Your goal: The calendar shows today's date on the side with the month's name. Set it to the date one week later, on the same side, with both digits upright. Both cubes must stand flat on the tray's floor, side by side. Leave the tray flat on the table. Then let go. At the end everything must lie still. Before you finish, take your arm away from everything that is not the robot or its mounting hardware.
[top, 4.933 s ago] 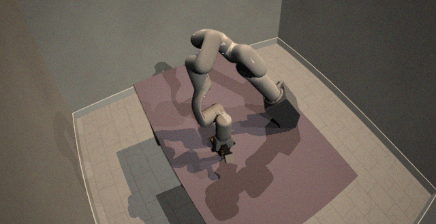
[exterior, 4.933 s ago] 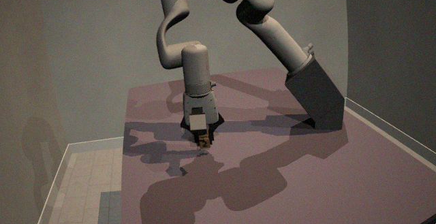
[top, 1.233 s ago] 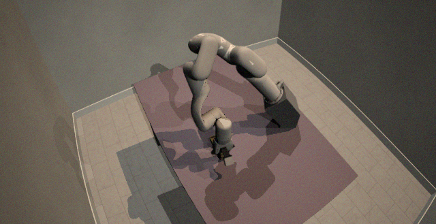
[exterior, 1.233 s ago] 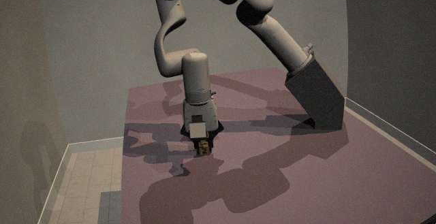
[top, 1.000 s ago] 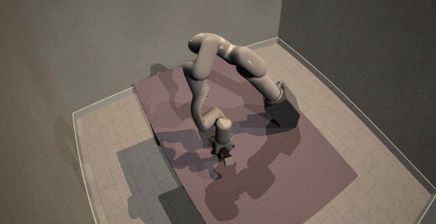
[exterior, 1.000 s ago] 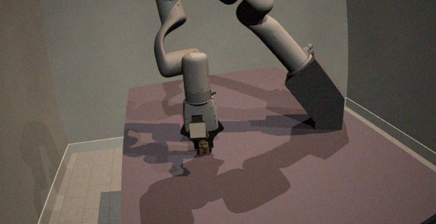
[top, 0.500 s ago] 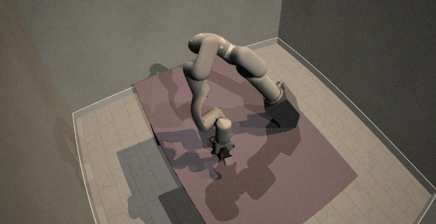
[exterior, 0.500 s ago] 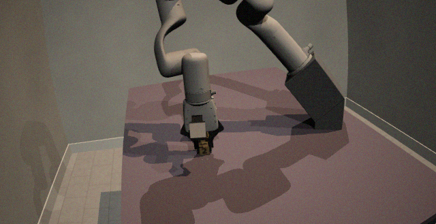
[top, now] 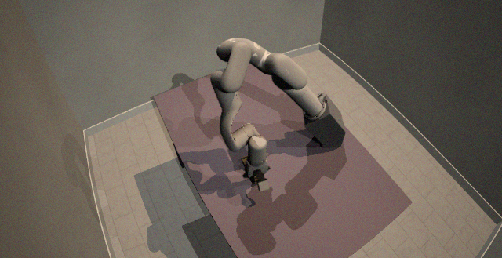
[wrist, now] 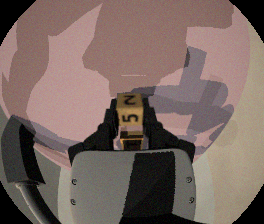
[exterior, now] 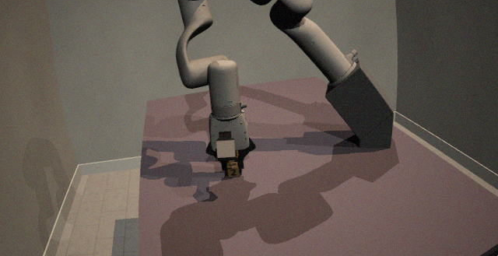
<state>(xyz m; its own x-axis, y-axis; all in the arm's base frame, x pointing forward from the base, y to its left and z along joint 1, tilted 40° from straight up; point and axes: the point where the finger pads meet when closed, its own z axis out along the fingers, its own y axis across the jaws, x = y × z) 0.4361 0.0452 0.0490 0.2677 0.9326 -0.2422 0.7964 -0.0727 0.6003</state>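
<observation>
Indoors, a small yellow-and-black cube (top: pixel 255 179) (exterior: pixel 233 169) (wrist: pixel 130 111) bearing a 5 and a 2 sits pinched in the grey-and-black two-finger gripper (top: pixel 256 177) (exterior: pixel 232 166) (wrist: pixel 130 106), its fingers closed on either side of the block. From where I stand, the digits seem to run one above the other on neighbouring faces; whether the cube touches anything beneath it, I cannot tell. Beyond it, toward the arm's palm, shows a yellow-edged dark piece (top: pixel 245 160) (wrist: pixel 131 143), perhaps part of the calendar's tray or its other cube, mostly hidden. A pale square plate (top: pixel 263 186) (exterior: pixel 226 149) stands out from the gripper's side, above the cube in the exterior view. Around them spreads a mauve tabletop (top: pixel 365 195) (exterior: pixel 369 209) (wrist: pixel 73 65) crossed by shadows, with the bent white arm (top: pixel 288 71) (exterior: pixel 319 47) reaching over from its dark block base (top: pixel 331 130) (exterior: pixel 363 110).

The step in hand appears to be handling one date cube, likely to turn or place the wanted digit. Next, by my judgement, comes bringing that digit upright to the month-name side, then lowering the cube squarely beside its mate before release; a tilted landing could catch the tray's edge.
</observation>
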